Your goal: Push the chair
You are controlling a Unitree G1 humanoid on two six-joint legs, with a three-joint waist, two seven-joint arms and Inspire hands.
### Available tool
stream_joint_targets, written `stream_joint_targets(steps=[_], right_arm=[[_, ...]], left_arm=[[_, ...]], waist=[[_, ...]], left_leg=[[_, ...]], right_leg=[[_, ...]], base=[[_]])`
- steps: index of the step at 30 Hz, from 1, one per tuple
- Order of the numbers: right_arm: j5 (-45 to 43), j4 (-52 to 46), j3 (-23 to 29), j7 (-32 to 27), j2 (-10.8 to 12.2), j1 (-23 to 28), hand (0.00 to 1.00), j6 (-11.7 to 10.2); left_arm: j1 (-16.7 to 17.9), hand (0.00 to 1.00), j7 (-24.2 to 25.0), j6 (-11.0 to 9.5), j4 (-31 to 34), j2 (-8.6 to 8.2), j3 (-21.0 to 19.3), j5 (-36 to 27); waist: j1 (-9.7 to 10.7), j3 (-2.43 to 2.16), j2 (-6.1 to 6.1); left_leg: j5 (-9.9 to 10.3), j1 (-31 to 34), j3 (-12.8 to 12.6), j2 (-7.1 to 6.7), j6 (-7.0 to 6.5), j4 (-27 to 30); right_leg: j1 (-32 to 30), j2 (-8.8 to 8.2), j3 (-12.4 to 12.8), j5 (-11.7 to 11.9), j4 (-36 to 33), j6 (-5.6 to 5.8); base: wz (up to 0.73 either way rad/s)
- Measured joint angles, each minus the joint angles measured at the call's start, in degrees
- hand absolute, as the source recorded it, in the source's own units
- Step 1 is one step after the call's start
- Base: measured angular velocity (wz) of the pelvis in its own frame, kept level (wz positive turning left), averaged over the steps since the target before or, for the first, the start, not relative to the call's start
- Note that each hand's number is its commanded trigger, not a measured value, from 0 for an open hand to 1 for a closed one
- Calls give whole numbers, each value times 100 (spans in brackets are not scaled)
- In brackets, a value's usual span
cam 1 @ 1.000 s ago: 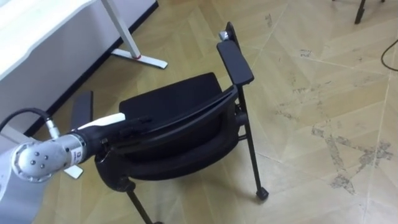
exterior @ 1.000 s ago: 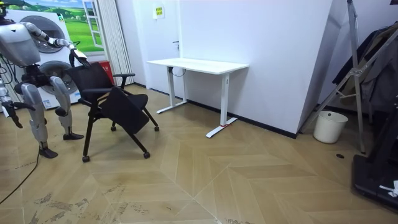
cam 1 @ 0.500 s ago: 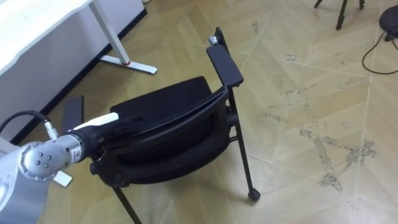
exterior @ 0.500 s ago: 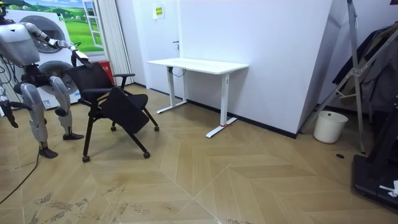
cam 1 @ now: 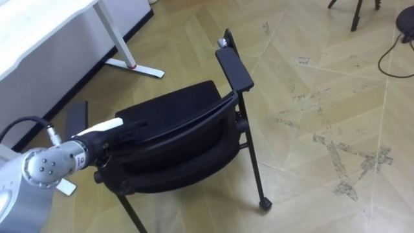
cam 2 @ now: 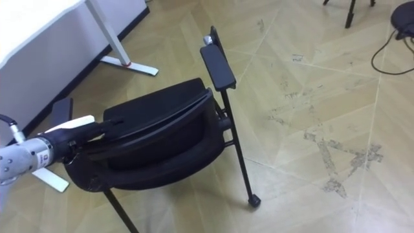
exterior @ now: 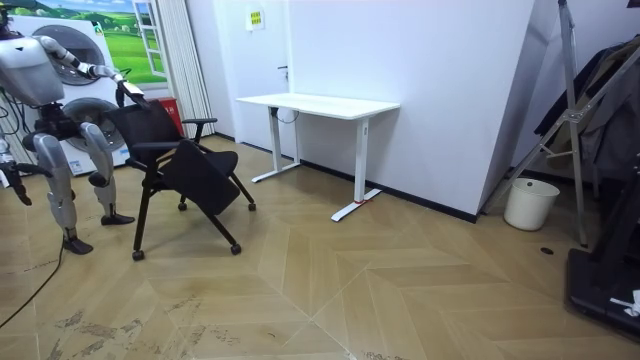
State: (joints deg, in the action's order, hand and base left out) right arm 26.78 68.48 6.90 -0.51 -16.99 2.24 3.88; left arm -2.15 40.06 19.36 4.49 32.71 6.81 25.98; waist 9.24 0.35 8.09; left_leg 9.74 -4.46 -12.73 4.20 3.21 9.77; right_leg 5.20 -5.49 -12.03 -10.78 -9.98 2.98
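- On the parquet floor (cam 1: 310, 77), just out from the white desk (exterior: 320, 103), the black chair (cam 1: 181, 149) is seen from behind and above, one armrest (cam 1: 233, 68) raised at its far side.
- At the backrest's top edge the left hand (cam 1: 107, 127) is laid; it is open, not gripping.
- Beside the robot's hip the right hand (exterior: 18, 188) hangs, open.

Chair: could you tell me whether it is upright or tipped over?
Upright: the chair stands on its legs in the room view.
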Motion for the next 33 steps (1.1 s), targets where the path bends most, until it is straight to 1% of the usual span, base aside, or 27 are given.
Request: stream_joint_targets(steps=[1, 2, 3, 4, 5, 7, 11, 13, 15, 20, 23, 27, 30, 33], right_arm=[[-3, -4, 1, -8, 6, 0, 0, 0], [-5, -15, 2, -12, 12, 3, 0, 0], [-5, -56, 2, -13, 24, 21, 0, 0], [-5, -111, 5, -16, 40, 43, 0, 1], [-5, -135, 5, -17, 51, 60, 0, 1], [-8, -185, 6, -10, 95, 86, 0, 1], [-3, -202, 1, 22, 100, 83, 0, 17], [-2, -217, -2, 45, 100, 43, 0, 102], [-2, -217, -3, 61, 100, 47, 0, 113], [-1, -216, -4, 45, 105, 80, 0, 161], [3, -217, -4, 27, 115, 7, 0, 165], [9, -217, -5, -18, 116, -24, 0, 165], [13, -217, -5, -30, 116, -9, 0, 165], [41, -216, -4, -73, 116, -5, 0, 165]], left_arm=[[-25, 23, -39, 0, -88, -38, -2, 14], [-27, 52, -69, -1, -119, -47, -2, 13], [-29, 63, -110, -1, -142, -52, -3, 13], [-28, 78, -126, -2, -169, -61, -2, 18], [-35, 100, -127, -1, -170, -66, -3, 35], [-39, 100, -133, 8, -184, -66, -4, 83], [-57, 100, -230, 59, -233, -70, -2, 104], [-133, 100, -404, 127, -357, -80, 0, 162], [-179, 100, -359, 168, -420, -82, 19, 238], [-172, 100, -471, 26, -416, -92, 95, 242], [-172, 100, -565, 23, -426, -108, 129, 243], [-173, 100, -673, 31, -466, -170, 135, 311], [-173, 100, -740, 31, -511, -198, 134, 335], [-173, 100, -800, 57, -520, -215, 134, 344]], waist=[[0, 0, -1], [2, -1, -3], [8, 1, -11], [13, 8, -25], [14, 4, -37], [39, -5, -81], [107, 16, -115], [149, 23, -125], [165, 30, -121], [137, 31, -109], [131, 24, -93], [138, 3, -61], [141, 7, -60], [156, 22, -54]], left_leg=[[0, -17, -11, 0, 0, -6], [0, -21, -14, 0, 0, -6], [0, -22, -24, 0, 0, -6], [0, -21, -35, 0, 0, -9], [0, -20, -40, 0, 0, -10], [0, -17, -55, 0, 0, -9], [1, -12, -60, -3, 0, -12], [1, -7, -70, -2, 0, -15], [1, -8, -79, -2, 0, -23], [1, -6, -98, 0, 0, -25], [1, -8, -107, 0, 0, -25], [1, -8, -112, 0, 0, -26], [1, -9, -114, 0, 0, -27], [1, -4, -116, 2, 0, -26]], right_leg=[[2, 0, 17, 0, -7, 0], [1, 0, 23, -1, -9, 0], [-7, 0, 36, -1, -8, 1], [-17, 0, 49, -1, -8, 1], [-20, 0, 53, -1, -7, 1], [-19, 0, 64, -2, 7, 2], [-18, -2, 76, -1, 11, 2], [-6, 0, 100, -1, 11, 1], [-14, 0, 118, 0, 10, 0], [-19, 0, 114, 0, 3, 0], [-20, 0, 111, 0, 4, 0], [-20, 0, 110, 0, 4, 0], [-22, 0, 110, 0, -2, 0], [-27, 0, 109, 0, -8, 0]], base=[[-5], [-6], [-6], [-5], [-4], [0], [0], [-7], [-6], [0], [0], [0], [0], [0]])
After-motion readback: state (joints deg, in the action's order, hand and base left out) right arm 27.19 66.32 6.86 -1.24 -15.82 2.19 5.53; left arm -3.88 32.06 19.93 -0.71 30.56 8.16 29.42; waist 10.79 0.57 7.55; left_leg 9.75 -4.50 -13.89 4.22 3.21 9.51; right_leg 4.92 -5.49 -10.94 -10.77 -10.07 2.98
